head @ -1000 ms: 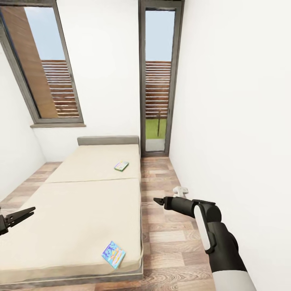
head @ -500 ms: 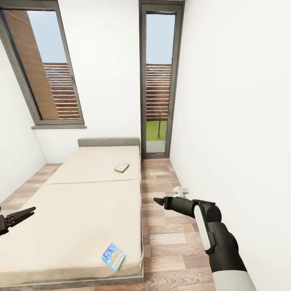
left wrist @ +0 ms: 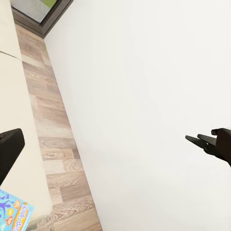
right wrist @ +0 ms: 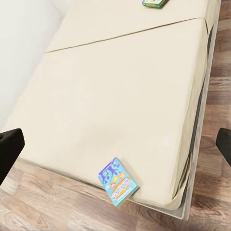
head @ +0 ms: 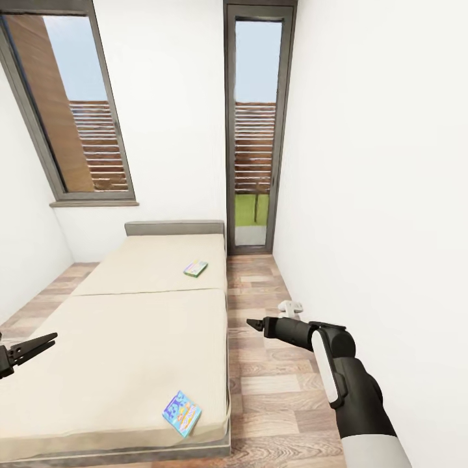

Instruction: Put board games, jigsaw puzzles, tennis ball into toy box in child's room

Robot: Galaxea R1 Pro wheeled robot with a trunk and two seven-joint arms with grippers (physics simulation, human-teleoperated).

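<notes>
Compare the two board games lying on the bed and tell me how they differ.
The blue board game lies at the bed's near corner, by the foot edge; the green board game lies farther up, nearer the grey headboard. The blue one's cover is mostly blue with bright print; the green one's is green and pale. Both lie flat on the beige mattress near the bed's right side, untouched by either gripper.

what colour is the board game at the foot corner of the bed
Mostly blue, with a busy multicoloured cover; the board game on the bed shows best in the right wrist view.

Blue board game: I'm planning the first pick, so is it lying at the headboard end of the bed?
No, the blue board game lies at the foot corner of the bed, far from the headboard.
</notes>
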